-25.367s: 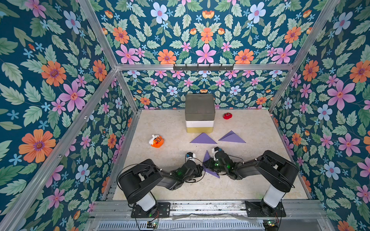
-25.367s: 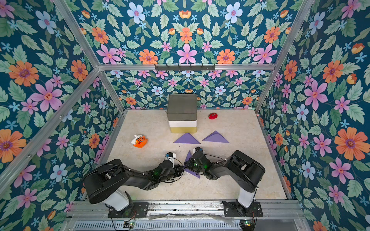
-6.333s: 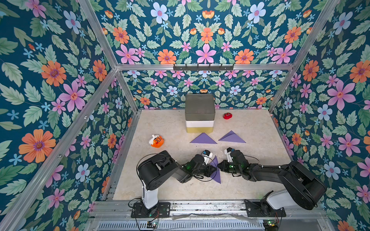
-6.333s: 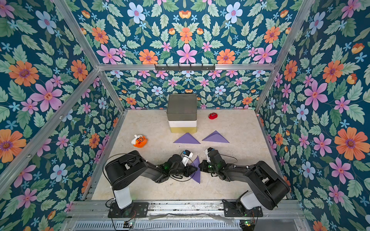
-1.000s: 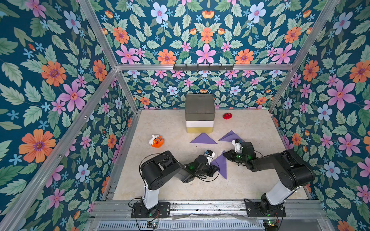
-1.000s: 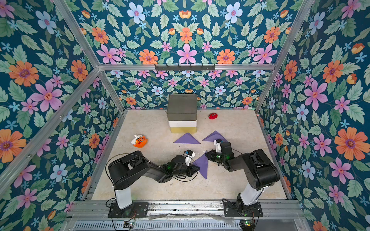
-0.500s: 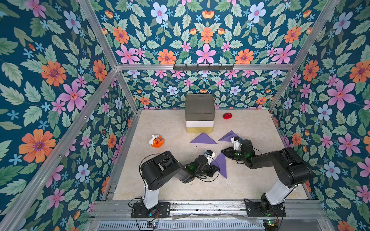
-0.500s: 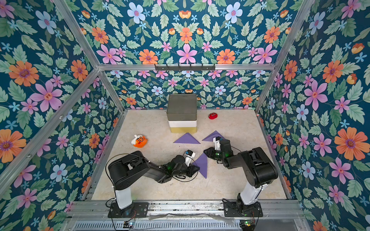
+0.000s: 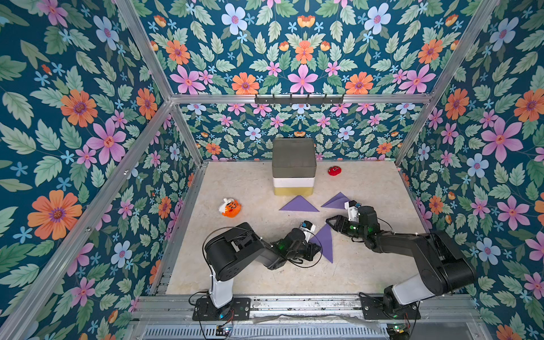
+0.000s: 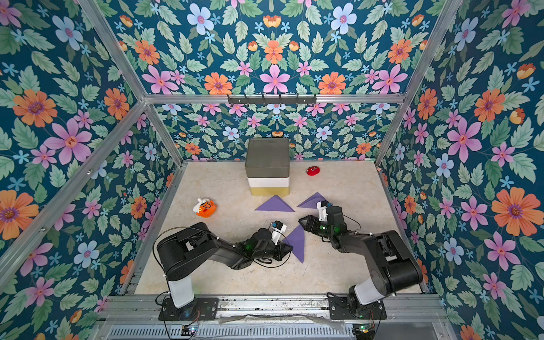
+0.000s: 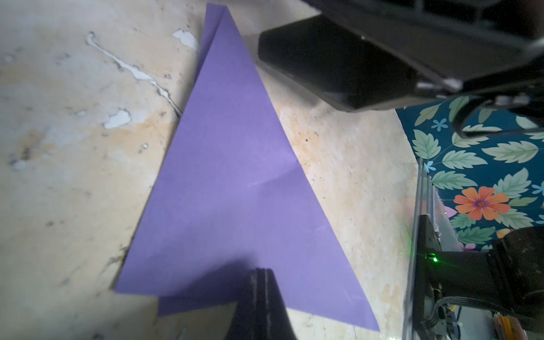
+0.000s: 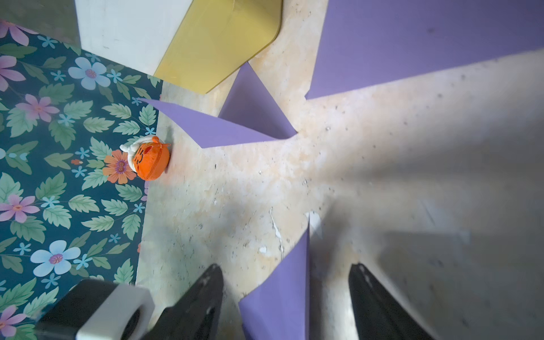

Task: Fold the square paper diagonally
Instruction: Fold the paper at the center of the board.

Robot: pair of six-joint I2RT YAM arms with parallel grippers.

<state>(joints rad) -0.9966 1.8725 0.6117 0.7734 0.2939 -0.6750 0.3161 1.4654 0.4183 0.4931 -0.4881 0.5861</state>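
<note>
My right gripper [image 12: 286,265] stands with jaws apart and holds nothing; the sharp tip of the folded purple paper [image 9: 325,243] lies between them. My left gripper [image 11: 260,282], jaws closed together, presses on the triangle's edge opposite that tip. The paper lies flat on the table [image 9: 368,273], its long side running back to front. The fold looks made.

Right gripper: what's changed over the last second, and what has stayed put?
The right gripper has opened and released the folded purple paper, whose tip now lies loose between its spread jaws. The arm's elbow has swung outward and toward the front, but the gripper has barely shifted. Unchanged: the left gripper is shut with its tip over the paper's edge, the paper lies flat as a triangle, and the two other folded triangles, orange toy and box have not moved.
</note>
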